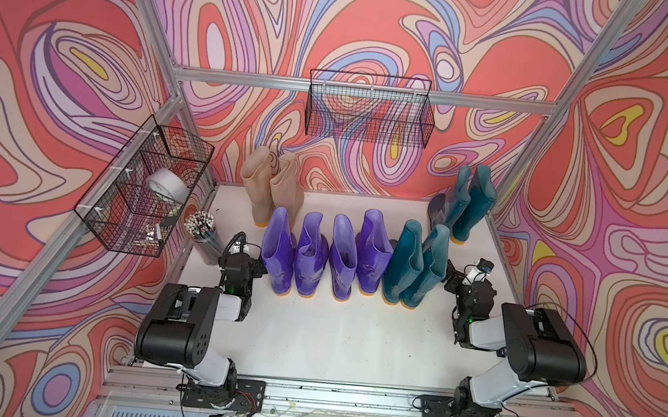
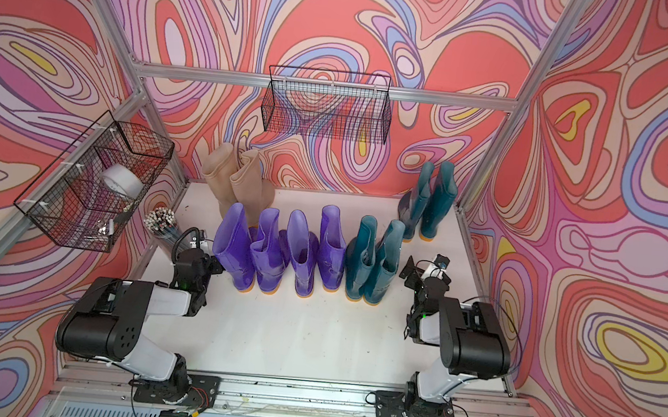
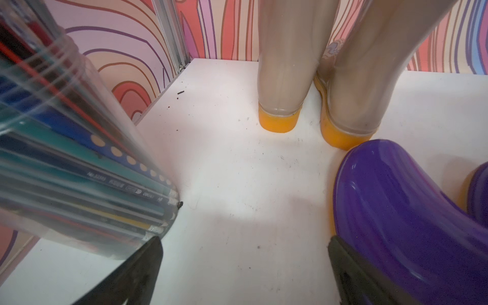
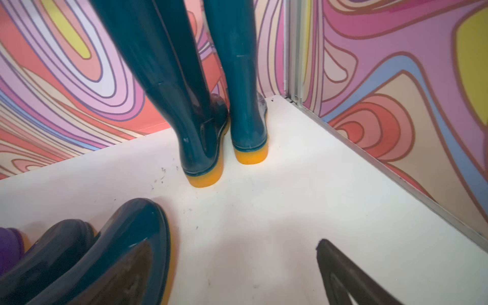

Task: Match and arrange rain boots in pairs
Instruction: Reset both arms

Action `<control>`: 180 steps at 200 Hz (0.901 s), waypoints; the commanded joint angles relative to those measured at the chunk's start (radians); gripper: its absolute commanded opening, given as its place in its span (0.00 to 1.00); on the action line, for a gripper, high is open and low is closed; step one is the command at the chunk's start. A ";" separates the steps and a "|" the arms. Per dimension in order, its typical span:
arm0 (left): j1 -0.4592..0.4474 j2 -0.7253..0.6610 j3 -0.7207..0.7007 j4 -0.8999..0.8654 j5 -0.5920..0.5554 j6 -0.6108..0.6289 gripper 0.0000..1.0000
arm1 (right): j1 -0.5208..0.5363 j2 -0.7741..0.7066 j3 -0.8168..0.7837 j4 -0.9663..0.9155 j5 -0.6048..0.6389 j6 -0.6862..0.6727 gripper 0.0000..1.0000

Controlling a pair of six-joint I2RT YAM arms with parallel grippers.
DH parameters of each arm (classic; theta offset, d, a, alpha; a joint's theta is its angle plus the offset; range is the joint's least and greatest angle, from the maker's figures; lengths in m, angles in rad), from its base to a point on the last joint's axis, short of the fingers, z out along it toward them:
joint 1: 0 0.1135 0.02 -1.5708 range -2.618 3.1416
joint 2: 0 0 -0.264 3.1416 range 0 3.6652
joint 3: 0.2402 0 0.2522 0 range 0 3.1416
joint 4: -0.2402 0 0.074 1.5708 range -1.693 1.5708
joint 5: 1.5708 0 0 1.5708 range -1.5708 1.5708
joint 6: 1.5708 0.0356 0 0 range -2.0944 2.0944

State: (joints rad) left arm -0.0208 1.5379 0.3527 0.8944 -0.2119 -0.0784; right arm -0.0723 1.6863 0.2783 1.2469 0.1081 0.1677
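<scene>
left gripper point(image 3: 245, 274) and right gripper point(image 4: 232, 274) are both gaping empty, and the left, sitting between pencil cup point(image 3: 79, 158) and purple boot point(image 3: 396, 211), is risking toppling either.

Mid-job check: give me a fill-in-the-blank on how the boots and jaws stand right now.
The purple boots in the front row number ___.
The pair in the far right corner is coloured ___.
The clear cup holds ___.
Both sets of jaws stand ___, with nothing between them.
Missing words: four; teal; pencils; open.
</scene>
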 commanded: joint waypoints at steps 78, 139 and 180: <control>-0.004 0.002 0.006 0.031 0.023 0.022 1.00 | 0.094 0.025 0.182 -0.274 0.104 -0.109 0.98; -0.004 0.001 0.006 0.029 0.022 0.022 1.00 | 0.094 0.024 0.177 -0.266 0.106 -0.110 0.99; -0.004 0.001 0.005 0.029 0.022 0.022 1.00 | 0.095 0.024 0.176 -0.263 0.106 -0.110 0.98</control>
State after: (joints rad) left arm -0.0208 1.5387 0.3527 0.8982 -0.1978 -0.0708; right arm 0.0193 1.7138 0.4656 0.9928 0.2028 0.0669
